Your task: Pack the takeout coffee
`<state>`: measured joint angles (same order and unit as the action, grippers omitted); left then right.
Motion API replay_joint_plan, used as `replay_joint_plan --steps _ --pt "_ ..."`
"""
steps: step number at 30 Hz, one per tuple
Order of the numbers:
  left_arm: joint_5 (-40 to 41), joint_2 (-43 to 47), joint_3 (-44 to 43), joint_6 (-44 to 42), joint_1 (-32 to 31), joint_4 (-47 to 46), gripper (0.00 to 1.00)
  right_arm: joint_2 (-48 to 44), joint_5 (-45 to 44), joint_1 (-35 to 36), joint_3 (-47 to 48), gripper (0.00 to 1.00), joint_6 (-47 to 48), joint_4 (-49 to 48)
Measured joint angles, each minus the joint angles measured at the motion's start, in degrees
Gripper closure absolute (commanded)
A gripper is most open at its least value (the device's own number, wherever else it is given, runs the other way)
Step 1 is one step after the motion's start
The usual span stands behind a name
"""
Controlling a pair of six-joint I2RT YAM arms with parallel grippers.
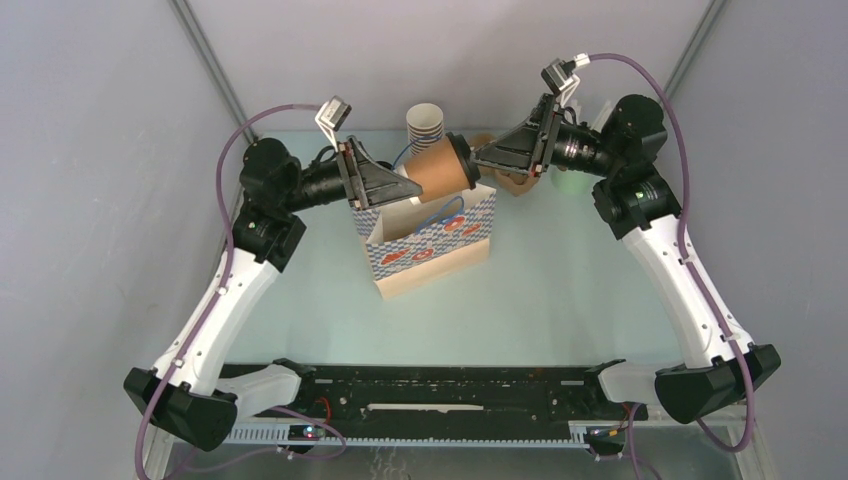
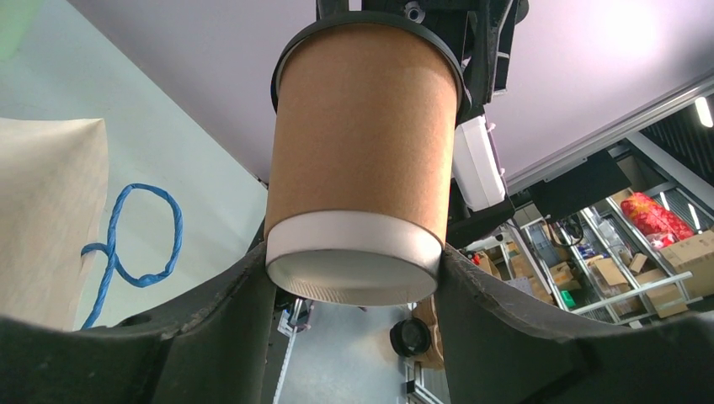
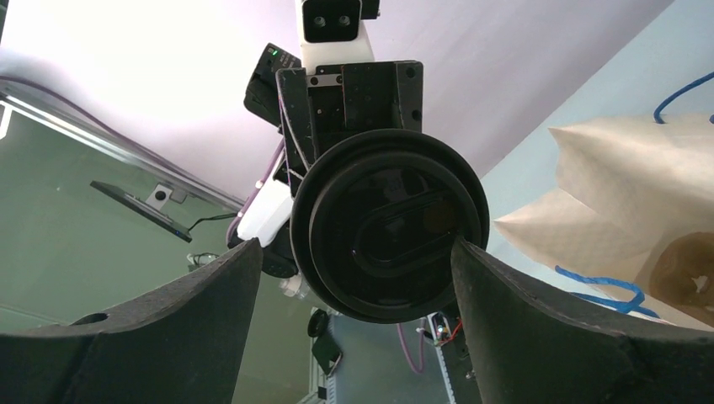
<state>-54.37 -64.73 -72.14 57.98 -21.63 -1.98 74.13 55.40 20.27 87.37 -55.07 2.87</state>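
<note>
Overhead view: the takeout coffee [image 1: 440, 168] lies on its side in the air between the two arms, off the tabletop [image 1: 560, 300]. It sits over the far edge of the open paper bag [image 1: 430, 245]. The left end effector [image 1: 402, 186] is at its base, the right end effector [image 1: 468, 160] at its lidded end. A stack of patterned paper cups [image 1: 424, 122] stands just behind.

Left wrist view: this shows the grip. Both fingers [image 2: 227, 328] press against the white band at the cup's base, so the left end effector is clamped on the cup. The bag's blue cord handle [image 2: 135, 236] shows to the side.

Right wrist view: only here is the black lid [image 3: 391, 236] seen face-on. The right fingers [image 3: 194, 311] stand wide on either side of it. One has a clear gap to the lid, so this end effector is open, not gripping.
</note>
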Motion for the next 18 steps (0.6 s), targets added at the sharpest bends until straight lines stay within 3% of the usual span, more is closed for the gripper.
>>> replay_joint_plan --steps 18 --pt "-0.13 -0.07 0.00 -0.13 -0.11 -0.02 0.71 -2.08 -2.56 -1.92 -2.95 0.01 1.33 4.13"
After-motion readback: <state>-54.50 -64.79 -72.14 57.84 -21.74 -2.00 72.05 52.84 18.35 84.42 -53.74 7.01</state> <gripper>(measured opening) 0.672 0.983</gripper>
